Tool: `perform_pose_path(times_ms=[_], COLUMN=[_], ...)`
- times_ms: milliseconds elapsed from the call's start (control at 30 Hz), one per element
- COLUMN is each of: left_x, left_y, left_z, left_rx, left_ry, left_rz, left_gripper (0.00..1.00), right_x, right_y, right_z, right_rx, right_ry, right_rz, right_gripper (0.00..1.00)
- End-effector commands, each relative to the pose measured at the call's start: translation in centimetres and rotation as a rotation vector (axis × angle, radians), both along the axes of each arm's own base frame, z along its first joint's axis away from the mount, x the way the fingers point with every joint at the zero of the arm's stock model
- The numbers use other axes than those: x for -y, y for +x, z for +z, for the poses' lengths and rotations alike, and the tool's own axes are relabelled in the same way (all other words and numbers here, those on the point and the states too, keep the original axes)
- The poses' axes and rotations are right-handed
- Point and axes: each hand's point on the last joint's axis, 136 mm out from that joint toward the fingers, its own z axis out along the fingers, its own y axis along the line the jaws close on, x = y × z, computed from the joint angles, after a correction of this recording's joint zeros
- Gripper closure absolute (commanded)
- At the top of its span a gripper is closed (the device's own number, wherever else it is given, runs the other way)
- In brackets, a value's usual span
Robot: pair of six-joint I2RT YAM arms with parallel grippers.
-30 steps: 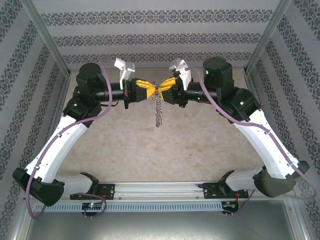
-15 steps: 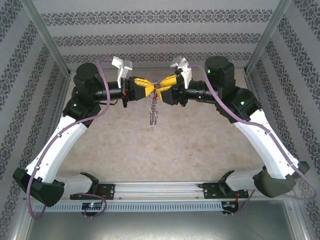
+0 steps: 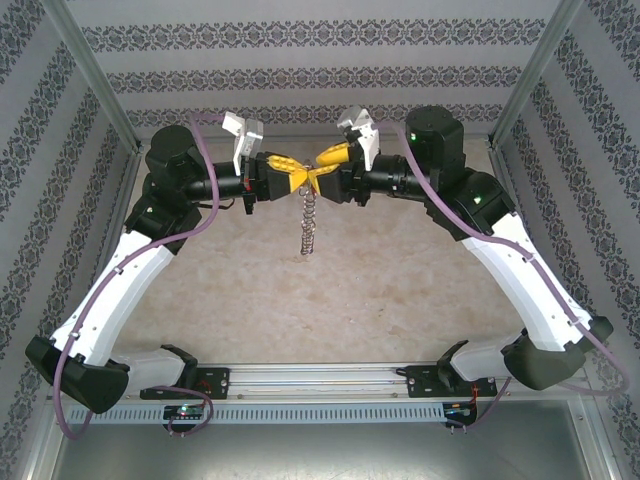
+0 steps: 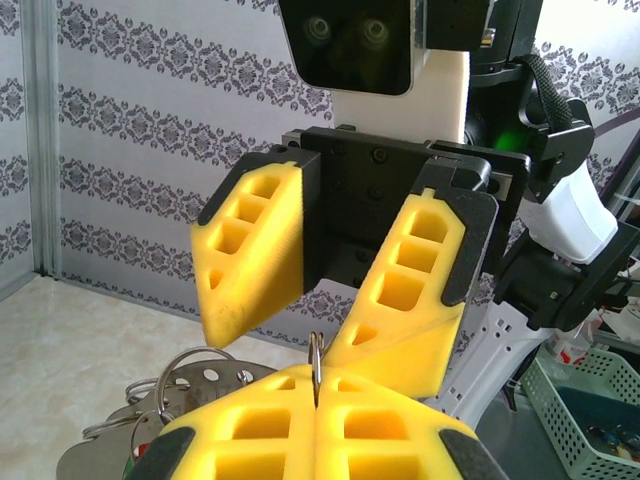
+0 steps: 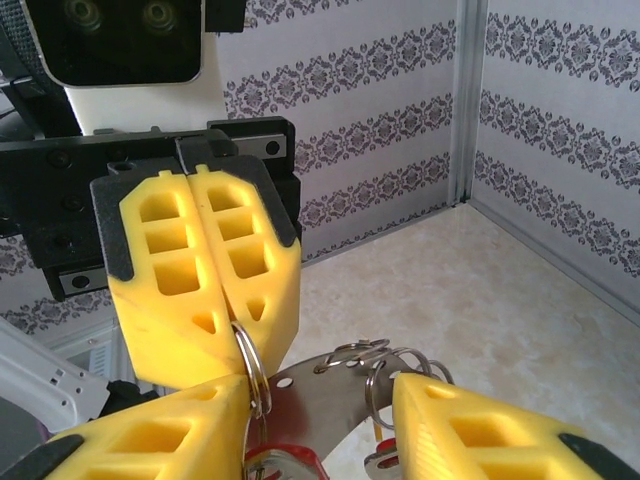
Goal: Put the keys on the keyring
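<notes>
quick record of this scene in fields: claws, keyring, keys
left claw: shut, pinching the top of the keyring
right claw: open, tip to tip with left claw, holding nothing
keyring: hangs limp below left claw
keys: one red head low by the ring; threaded or not, cannot tell

dangling keyring (image 3: 309, 224) mid-air, free tabletop (image 3: 330, 310) around

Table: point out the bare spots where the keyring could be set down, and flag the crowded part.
Free: the wide middle of the table, bordered by the left arm, the right arm and the near rail. Crowded: the far middle, where both arms' jaws meet and the keyring hangs below them.
</notes>
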Motion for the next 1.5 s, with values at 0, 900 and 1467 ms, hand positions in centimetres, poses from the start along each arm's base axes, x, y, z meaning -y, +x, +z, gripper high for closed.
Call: perform_pose_path(times_ms=[0,900,1467], left_x=[-0.4,-1.7,-1.2], left_y=[-1.0,0.0,-0.3], left_z=[1.9,-1.8,-3.9], left_rx=[0.08,0.058,0.064], left_ry=[-0.04,0.195,0.347], left_rz=[-0.016,0.119,0.095], left_gripper=[1.0,0.81,0.76], right_x=[-0.5,0.0,-1.4], right_y=[-0.3,-0.4,-0.5], right_z=[1.1,-0.6,-2.1], right_rx=[0.021,0.163,0.261], right_ry=[0.029,-0.158,-0.286], right_rz=[0.037,-0.032,-0.042], right_gripper=[0.62,1.0,1.0])
